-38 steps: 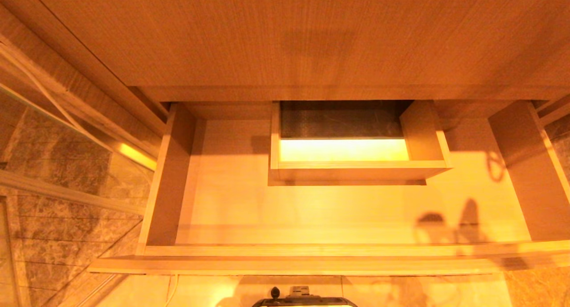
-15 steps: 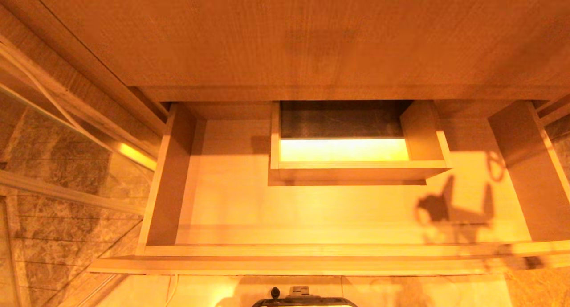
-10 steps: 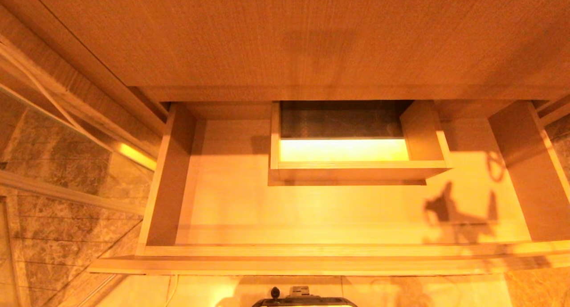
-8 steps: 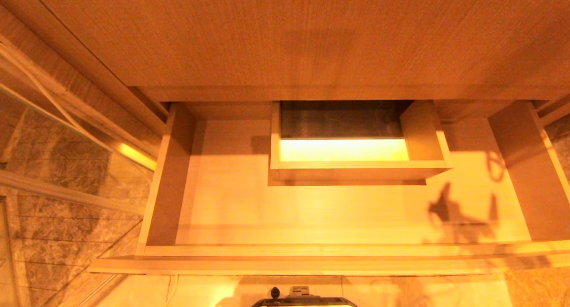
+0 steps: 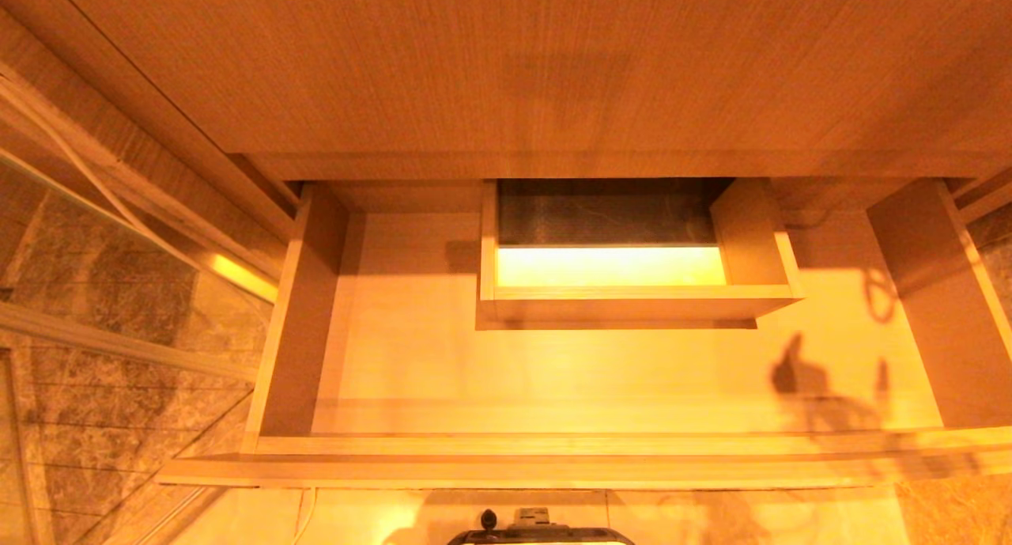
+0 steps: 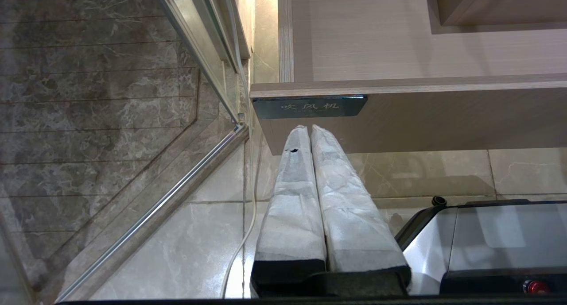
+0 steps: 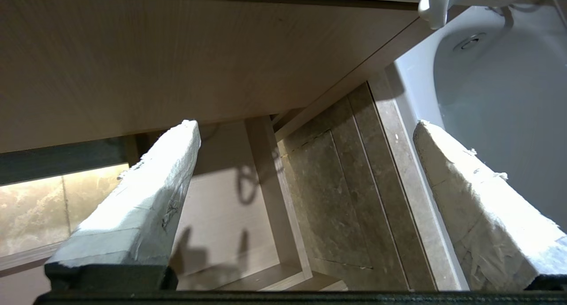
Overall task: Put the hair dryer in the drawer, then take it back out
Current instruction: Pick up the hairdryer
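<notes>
1. Counter (image 5: 506, 70) across the far side; drawer (image 5: 300, 323) pulled fully out beneath it, with a boxed cut-out (image 5: 632, 304) against its back edge.
2. Part of a white object, likely the hair dryer, at the counter's edge at the top right of the right wrist view; none on the drawer floor, none in either gripper.
3. Judged to be the first half of the task, at the fetching stage, since the drawer is open and bare and nothing is held.
4. Right gripper (image 7: 305, 125) spread wide and empty, up by the drawer's right wall, with a white basin (image 7: 500, 88) beyond; only its shadow (image 5: 798, 371) in the head view, near the drawer's front right corner.
5. Left gripper (image 6: 310, 128) parked low before the drawer's front left corner, fingers pressed together, holding nothing.
6. Next move, as a judgement: reach for the likely dryer at the counter's edge, take it by barrel or handle with the cord gathered, and lower it clear of the cut-out.
7. Black label (image 6: 310, 106) at the left end of the drawer front, reading "吹风机"; smaller line beneath too small to read.
</notes>
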{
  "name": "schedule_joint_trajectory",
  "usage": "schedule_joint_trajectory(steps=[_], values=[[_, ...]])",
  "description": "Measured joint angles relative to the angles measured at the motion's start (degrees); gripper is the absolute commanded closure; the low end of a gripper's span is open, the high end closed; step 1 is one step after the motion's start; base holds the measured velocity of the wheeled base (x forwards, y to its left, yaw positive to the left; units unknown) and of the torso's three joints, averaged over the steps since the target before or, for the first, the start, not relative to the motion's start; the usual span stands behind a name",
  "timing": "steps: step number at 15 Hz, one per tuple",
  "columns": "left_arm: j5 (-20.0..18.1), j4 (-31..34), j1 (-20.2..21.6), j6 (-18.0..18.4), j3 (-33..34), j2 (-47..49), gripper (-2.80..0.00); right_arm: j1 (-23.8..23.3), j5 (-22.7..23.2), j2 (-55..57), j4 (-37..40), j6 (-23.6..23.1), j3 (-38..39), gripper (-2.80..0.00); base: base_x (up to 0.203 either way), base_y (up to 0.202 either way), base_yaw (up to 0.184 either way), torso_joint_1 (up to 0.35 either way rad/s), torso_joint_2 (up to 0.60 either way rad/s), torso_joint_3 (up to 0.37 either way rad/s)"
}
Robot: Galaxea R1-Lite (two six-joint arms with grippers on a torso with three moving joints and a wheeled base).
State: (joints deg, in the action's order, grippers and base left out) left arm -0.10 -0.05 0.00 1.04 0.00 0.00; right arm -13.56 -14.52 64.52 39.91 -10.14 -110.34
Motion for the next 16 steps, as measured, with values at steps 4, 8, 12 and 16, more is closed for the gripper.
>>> schedule_joint_trajectory(steps=[4,8,12,16], values=[[0.0,0.0,0.0,0.0,0.0,0.0,0.0,0.0,0.0,0.0,0.3,0.3,-0.2,-2.8,0.0,0.0,0.0,0.0,0.0,0.0],[0.0,0.0,0.0,0.0,0.0,0.0,0.0,0.0,0.3,-1.3,0.5,0.2,1.5,-2.8,0.0,0.0,0.0,0.0,0.0,0.0],[0.0,0.0,0.0,0.0,0.0,0.0,0.0,-0.1,0.7,-2.9,0.1,0.0,1.9,-2.8,0.0,0.0,0.0,0.0,0.0,0.0],[0.0,-0.1,0.0,0.0,0.0,0.0,0.0,-0.1,0.8,-4.8,0.5,-0.2,3.3,-2.8,0.0,0.0,0.0,0.163,-0.26,-0.101]])
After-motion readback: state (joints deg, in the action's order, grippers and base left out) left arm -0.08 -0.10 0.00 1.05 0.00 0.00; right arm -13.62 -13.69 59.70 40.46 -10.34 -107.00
